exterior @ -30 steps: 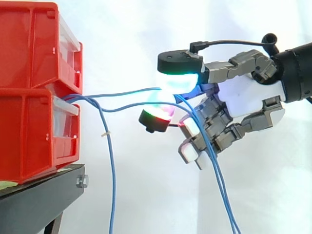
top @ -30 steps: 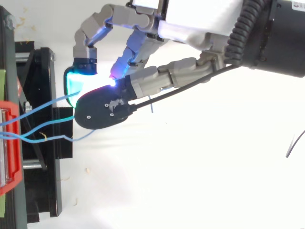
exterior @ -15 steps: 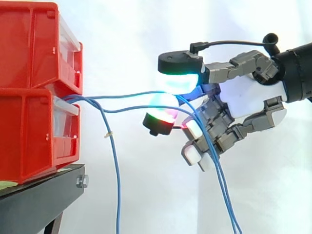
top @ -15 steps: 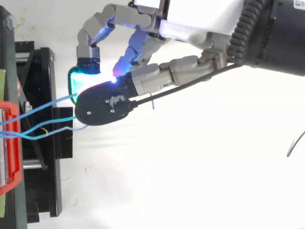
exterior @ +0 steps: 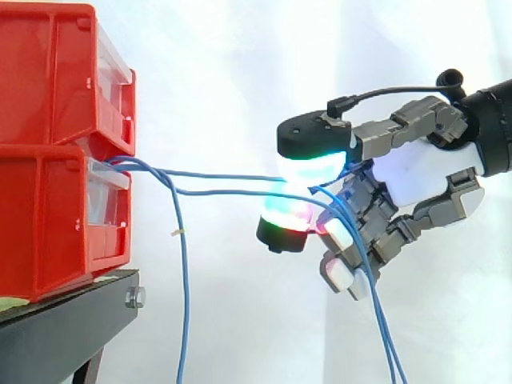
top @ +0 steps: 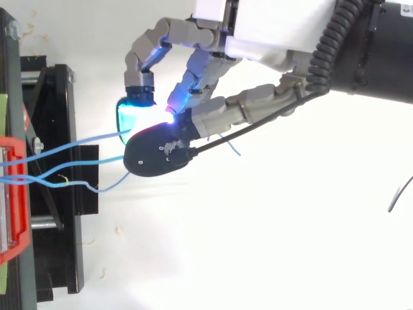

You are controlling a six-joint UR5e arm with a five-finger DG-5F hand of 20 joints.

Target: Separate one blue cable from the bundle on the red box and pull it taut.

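The hand (exterior: pixel 416 172) is held level at the right, its palm turned toward the red bins and its fingers curled forward. One glowing pad (exterior: pixel 314 166) is set above and a second (exterior: pixel 284 218) just below it, and one blue cable is pinched between them, while another passes in front of the lower pad. The other fingers are bent beneath the palm, and the two cables are seen hanging down across them to the lower edge. From the pads the cables are stretched almost straight to the front of the lower red bin (exterior: pixel 40 224), where they are tucked under the upper red bin (exterior: pixel 48 72). A third cable (exterior: pixel 182 280) is seen hanging slack from the same spot, beside the black stand (exterior: pixel 64 328). In the top view the hand (top: pixel 271 32) is shown reaching in from the upper right, with the cables fanned out toward the bins at the left edge.
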